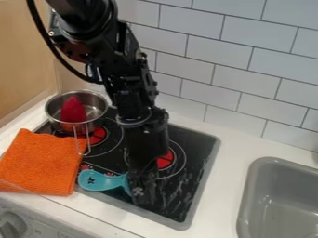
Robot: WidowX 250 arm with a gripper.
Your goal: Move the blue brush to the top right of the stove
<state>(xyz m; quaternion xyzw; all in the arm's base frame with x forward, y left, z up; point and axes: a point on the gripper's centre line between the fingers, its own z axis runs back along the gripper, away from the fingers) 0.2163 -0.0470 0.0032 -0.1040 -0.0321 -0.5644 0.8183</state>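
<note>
One blue brush is at the stove's eight o'clock, its narrow end at the tool; whether that is open or gripping, I cannot tell. Orange cloth lies toward nine.

The robot arm is black and segmented, with small silvery screws, a pale ring and a thick black cable.

A pot, a cloth and a sink
We see a red thing inside the metal pot, whose wire handle crosses the orange cloth's edge; the gray sink sits in the white counter, near wall tiles.
</note>
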